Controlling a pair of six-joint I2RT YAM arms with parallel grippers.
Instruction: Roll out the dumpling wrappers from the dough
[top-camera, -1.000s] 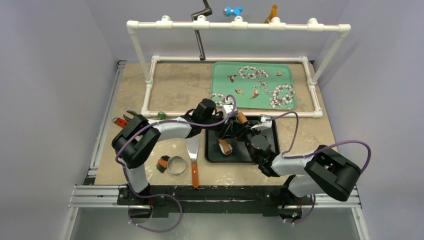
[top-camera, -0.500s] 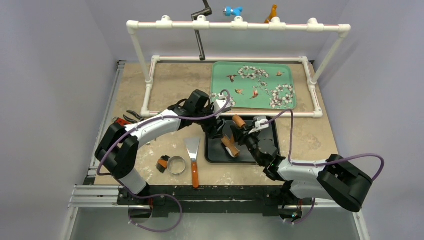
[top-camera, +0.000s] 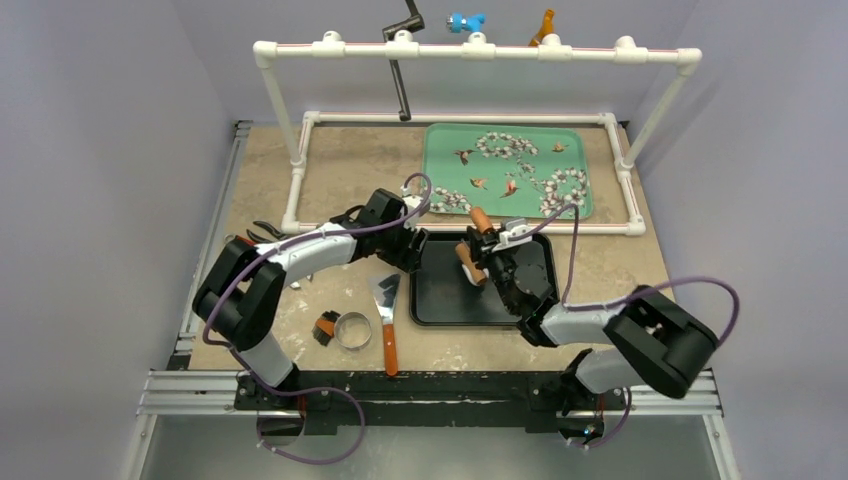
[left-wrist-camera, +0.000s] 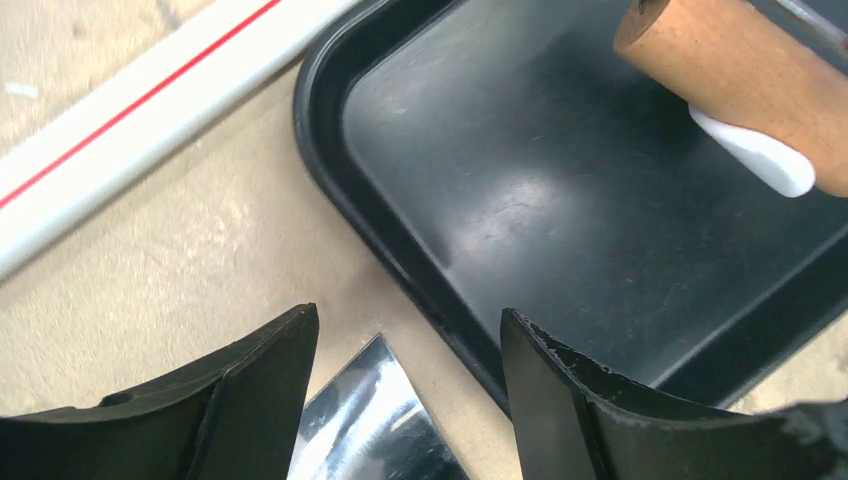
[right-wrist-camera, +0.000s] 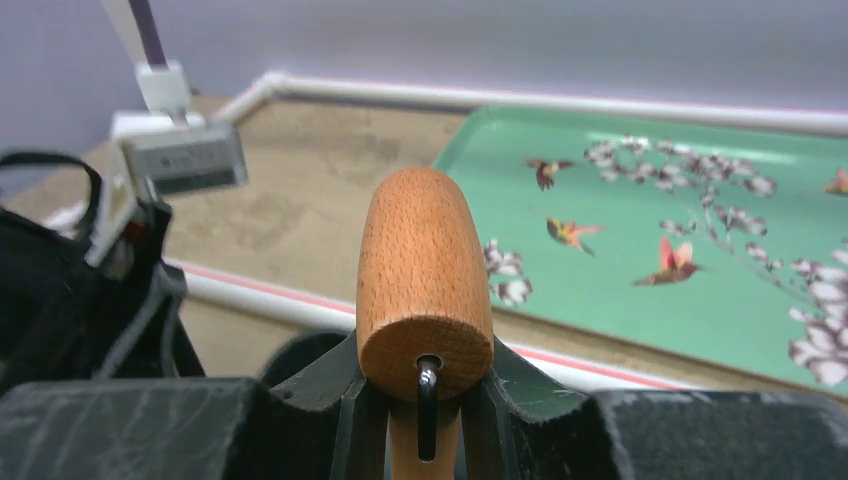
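Note:
My right gripper (top-camera: 482, 262) is shut on a wooden roller (top-camera: 474, 256) and holds it tilted above the back of the black tray (top-camera: 440, 305). In the right wrist view the roller (right-wrist-camera: 420, 270) stands between the jaws of the right gripper (right-wrist-camera: 425, 400). My left gripper (top-camera: 408, 252) is open and empty at the tray's left edge. In the left wrist view the left gripper (left-wrist-camera: 408, 315) hangs over the scraper blade (left-wrist-camera: 375, 425) and the tray rim (left-wrist-camera: 330, 150). The roller (left-wrist-camera: 740, 70) shows there with a small white piece (left-wrist-camera: 750, 150) under it. No flat round dumpling wrapper shows.
A scraper (top-camera: 386, 310) with an orange handle lies left of the black tray. A metal ring cutter (top-camera: 351, 331) lies near the front. A green flowered tray (top-camera: 455, 135) sits at the back inside a white pipe frame (top-camera: 470, 228). Pliers (top-camera: 245, 240) lie at the left.
My left gripper has pulled back leftward from over the tray to its left edge. My right gripper has lifted the roller off the tray floor and carried it toward the back.

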